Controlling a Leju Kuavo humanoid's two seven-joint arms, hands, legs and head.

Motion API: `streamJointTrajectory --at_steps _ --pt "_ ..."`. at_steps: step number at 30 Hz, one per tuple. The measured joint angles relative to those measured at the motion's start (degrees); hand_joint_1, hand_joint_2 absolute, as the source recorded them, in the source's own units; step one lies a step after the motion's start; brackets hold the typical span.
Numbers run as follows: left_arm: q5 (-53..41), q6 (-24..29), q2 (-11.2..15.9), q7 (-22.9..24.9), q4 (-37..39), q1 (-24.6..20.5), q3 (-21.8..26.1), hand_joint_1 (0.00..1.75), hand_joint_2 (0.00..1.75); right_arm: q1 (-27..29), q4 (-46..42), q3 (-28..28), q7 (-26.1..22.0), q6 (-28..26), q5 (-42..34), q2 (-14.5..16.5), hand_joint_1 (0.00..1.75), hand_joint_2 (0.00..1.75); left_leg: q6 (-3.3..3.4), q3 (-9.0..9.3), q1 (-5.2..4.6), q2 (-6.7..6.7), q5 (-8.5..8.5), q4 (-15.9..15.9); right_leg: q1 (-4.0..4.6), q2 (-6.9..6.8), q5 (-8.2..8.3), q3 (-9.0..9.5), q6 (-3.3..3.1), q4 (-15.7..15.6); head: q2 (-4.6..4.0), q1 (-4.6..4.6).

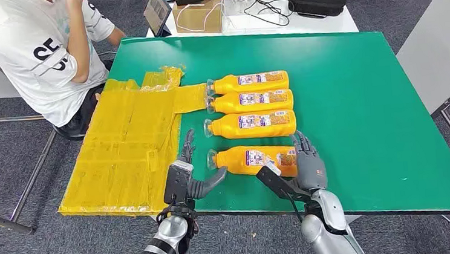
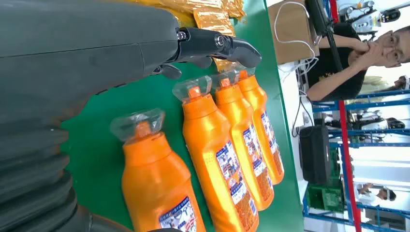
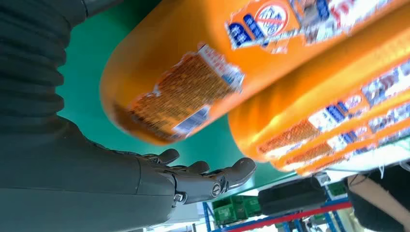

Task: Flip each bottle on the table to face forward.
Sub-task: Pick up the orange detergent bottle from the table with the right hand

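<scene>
Four orange bottles (image 1: 252, 120) lying flat; clear caps; labels up.

Seated person (image 1: 40, 50) beside yellow sheet (image 1: 121, 153), laptop (image 1: 157, 12).

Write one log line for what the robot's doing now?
left hand open by nearest bottle cap | right hand open at base | four bottles lying

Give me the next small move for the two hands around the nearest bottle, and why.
Probably move the open right hand left against the nearest bottle, left hand still. The left hand sits open by its cap end, the right hand open at its base, neither gripping, and its label looks torn but faces up like those of the other three bottles.
</scene>
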Motion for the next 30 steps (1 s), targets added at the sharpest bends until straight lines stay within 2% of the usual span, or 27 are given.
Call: streamJointTrajectory --at_steps 6,13,17,18,21,22,26,30 --pt "0.0 -0.2 0.0 0.2 0.0 0.0 0.0 0.0 1.75 -1.0 1.7 0.8 0.7 0.4 0.9 0.0 0.0 1.75 0.0 0.0 0.0 0.01 0.0 0.0 0.0 0.0 0.0 0.0 0.0 0.0 0.0 0.0" --pt "0.1 -2.2 -0.1 0.7 -0.1 0.0 0.0 0.0 1.75 -5.2 7.3 4.2 5.6 7.3 7.5 -0.6 0.0 1.75 0.0 0.05 0.0 0.05 0.0 0.0 0.0 0.02 0.01 0.02 0.0 0.0 0.01 0.01" --pt "0.1 -2.5 -0.1 0.8 -0.1 -0.1 0.0 0.0 1.75 -7.2 9.6 5.8 6.2 8.2 8.0 -1.0 0.0 1.75 0.0 0.13 0.0 0.06 0.0 0.0 0.01 0.02 0.01 0.07 0.0 0.0 0.01 0.0" --pt "0.1 -2.5 -0.1 0.8 -0.2 -0.1 0.0 0.0 1.75 -7.4 10.0 6.0 6.2 8.3 8.1 -1.0 0.27 1.75 0.0 0.15 0.0 0.06 0.0 0.0 0.01 0.02 0.01 0.09 0.0 0.0 0.01 0.0" --pt "0.1 -3.0 -0.2 0.8 -0.2 0.0 0.1 0.0 1.75 -8.1 11.0 6.8 6.7 9.3 8.7 -1.3 1.58 1.75 0.0 0.23 0.01 0.07 0.0 0.0 0.01 0.02 0.01 0.15 0.0 0.0 0.01 0.0" --pt "0.1 -3.4 -0.2 0.8 -0.2 0.0 0.1 0.0 1.75 -8.5 11.4 7.1 7.0 10.2 9.0 -1.5 1.75 1.75 0.0 0.28 0.01 0.08 0.0 0.0 0.01 0.03 0.01 0.19 0.0 0.0 0.01 0.0" --pt "0.7 -5.6 -0.2 0.8 -0.1 -0.1 0.6 0.0 1.75 -10.1 13.1 8.5 7.3 13.2 9.4 -2.2 1.75 1.75 -0.03 0.56 0.01 0.12 -0.07 0.0 0.01 0.07 0.0 0.42 -0.02 0.0 0.01 0.0" --pt "0.9 -5.8 -0.2 0.8 -0.1 -0.1 0.7 0.0 1.75 -10.3 13.3 8.6 7.3 13.4 9.4 -2.3 1.75 1.75 -0.03 0.58 0.01 0.12 -0.07 0.0 0.01 0.07 0.0 0.44 -0.02 0.0 0.0 0.0"
